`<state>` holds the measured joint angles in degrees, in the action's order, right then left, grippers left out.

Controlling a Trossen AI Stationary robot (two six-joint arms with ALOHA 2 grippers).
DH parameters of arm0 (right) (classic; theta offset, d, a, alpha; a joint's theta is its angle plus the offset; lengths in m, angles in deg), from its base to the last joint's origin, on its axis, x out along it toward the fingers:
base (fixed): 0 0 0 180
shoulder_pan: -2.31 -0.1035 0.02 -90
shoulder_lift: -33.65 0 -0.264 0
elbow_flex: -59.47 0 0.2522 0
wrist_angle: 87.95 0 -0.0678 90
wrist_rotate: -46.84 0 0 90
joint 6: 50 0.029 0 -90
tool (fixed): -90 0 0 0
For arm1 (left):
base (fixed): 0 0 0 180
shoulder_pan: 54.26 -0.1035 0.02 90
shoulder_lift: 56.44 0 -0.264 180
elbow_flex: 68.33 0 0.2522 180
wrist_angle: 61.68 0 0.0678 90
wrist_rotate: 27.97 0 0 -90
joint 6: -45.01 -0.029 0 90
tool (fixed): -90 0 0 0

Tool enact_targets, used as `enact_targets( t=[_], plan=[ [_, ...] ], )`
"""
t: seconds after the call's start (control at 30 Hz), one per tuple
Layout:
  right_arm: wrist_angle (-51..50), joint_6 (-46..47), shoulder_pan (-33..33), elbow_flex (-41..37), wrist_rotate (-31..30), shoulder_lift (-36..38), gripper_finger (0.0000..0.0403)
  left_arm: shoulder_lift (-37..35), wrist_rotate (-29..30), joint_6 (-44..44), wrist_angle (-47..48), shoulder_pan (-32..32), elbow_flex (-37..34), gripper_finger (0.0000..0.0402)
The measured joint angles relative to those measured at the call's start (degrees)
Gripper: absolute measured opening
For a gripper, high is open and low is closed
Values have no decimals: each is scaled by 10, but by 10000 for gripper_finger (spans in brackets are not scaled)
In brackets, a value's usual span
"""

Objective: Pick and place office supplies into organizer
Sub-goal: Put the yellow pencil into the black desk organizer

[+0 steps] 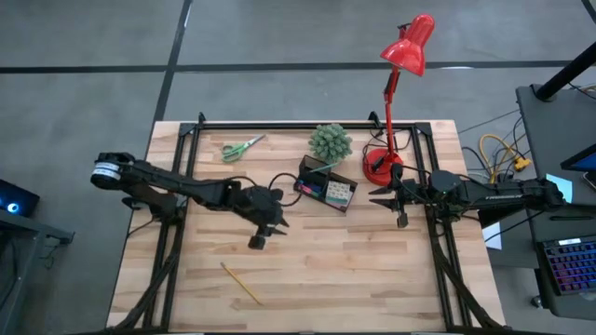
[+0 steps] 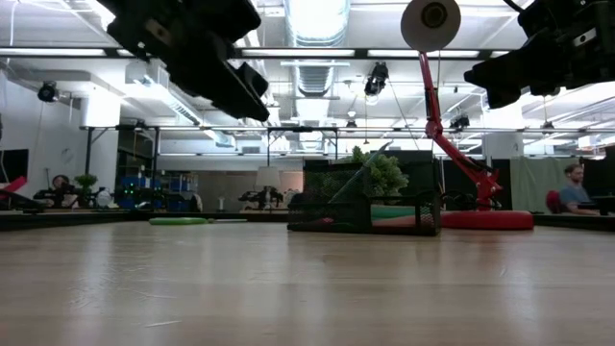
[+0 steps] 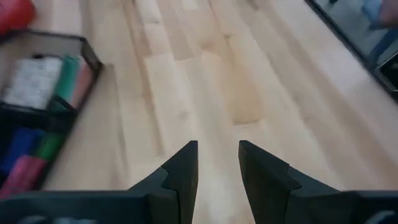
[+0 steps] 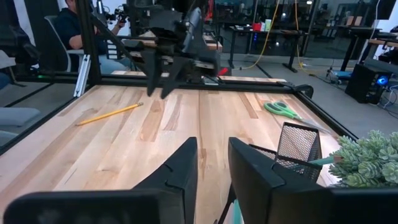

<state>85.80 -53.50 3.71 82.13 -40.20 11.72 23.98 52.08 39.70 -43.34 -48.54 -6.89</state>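
Observation:
The black mesh organizer [image 1: 326, 184] stands near the table's middle, toward the far side. In the left wrist view the organizer [image 3: 87, 53] holds the white dotted cube [image 3: 28, 81], the teal pen [image 3: 65, 78], a pink pad [image 3: 81, 84] and small blue, green and pink pieces. The green-handled scissors [image 1: 242, 147] lie flat near the far edge. The yellow pencil [image 1: 242, 282] lies near the near edge. My left gripper [image 1: 261, 237] hangs open and empty over bare wood, left of and nearer than the organizer. My right gripper [image 1: 399, 212] hovers open and empty to the organizer's right.
A spiky green potted plant [image 1: 331, 141] stands just behind the organizer. The red desk lamp's base [image 1: 380, 167] sits to the organizer's right, close to my right gripper, and its head [image 1: 410, 42] reaches past the far edge. Bare wood lies between the organizer and the pencil.

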Motion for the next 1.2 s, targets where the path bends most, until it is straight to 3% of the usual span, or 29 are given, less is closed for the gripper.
enact_targets(
  t=[0.17, 0.3, 0.57, 0.93, 1.2],
  plan=[
    [0, 0, 0, 0, 0, 0, 71, 0, 7, 40, 79, 48, 19, 103],
    [0, 0, 0, 0, 0, 0, 68, 0, 50, 66, 131, 82, 41, 103],
    [0, 0, 0, 0, 0, 0, 78, 0, 108, 82, 154, 133, 79, 103],
    [0, 0, 0, 0, 0, 0, 80, 0, 121, 253, 226, 174, 78, 102],
    [0, 0, 0, 0, 0, 0, 68, 0, 156, 254, 242, 183, 67, 102]
  ],
)
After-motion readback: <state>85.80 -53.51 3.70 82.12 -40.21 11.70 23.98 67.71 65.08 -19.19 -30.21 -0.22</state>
